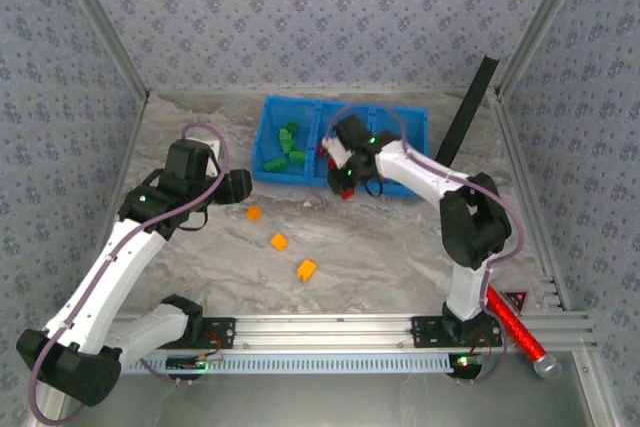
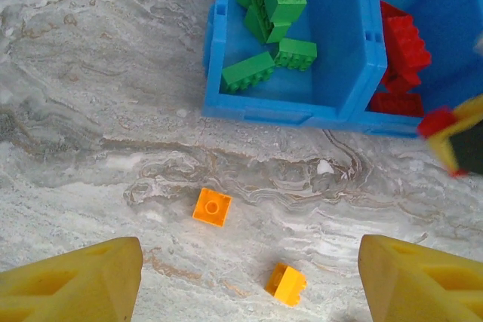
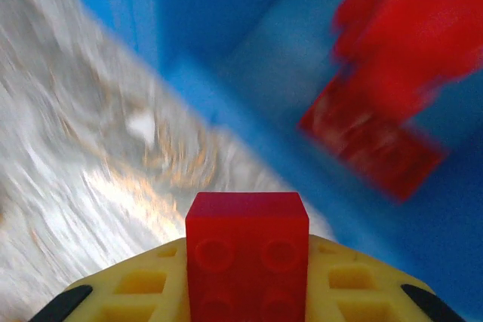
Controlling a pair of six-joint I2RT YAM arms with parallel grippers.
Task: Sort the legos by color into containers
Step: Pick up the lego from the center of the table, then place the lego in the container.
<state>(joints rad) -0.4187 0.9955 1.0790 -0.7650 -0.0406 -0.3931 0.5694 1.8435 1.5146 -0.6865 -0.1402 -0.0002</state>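
Green bricks (image 2: 272,28) are binned left, red ones (image 2: 404,39) in the tray's (image 2: 287,107) middle compartment, one red brick (image 3: 247,246) is clenched in the right gripper (image 1: 346,187) beside it, and three orange bricks (image 2: 212,207) are left on the worktop (image 2: 90,111) near the released left gripper (image 1: 238,185).

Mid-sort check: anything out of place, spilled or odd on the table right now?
One thing: a red cylinder with a silver tip lies across the aluminium frame rail near the right arm's base, off the marble tabletop. Green plastic bricks and red bricks sit in separate blue tray compartments, unmixed.
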